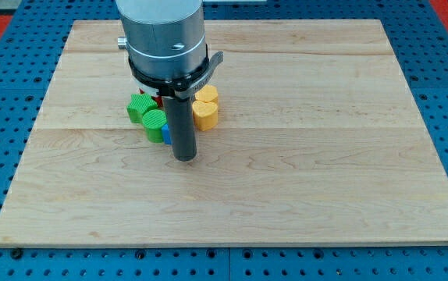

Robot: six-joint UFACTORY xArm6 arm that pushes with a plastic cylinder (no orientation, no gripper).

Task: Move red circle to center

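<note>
Below the yellow block (205, 108), my tip (185, 158) is resting; I have no jaws, and the red circle (152, 101) is sitting mostly hidden, needing a careful circling approach.

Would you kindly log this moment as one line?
tip: below block cluster | red block: mostly hidden | green, yellow, blue blocks: clustered

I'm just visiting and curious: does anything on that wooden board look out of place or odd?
Nothing looks damaged or spilled. The blocks huddle in one tight cluster behind my tip: green ones, yellow ones, a blue sliver. Only a scrap of red shows, mostly hidden by the arm.
</note>
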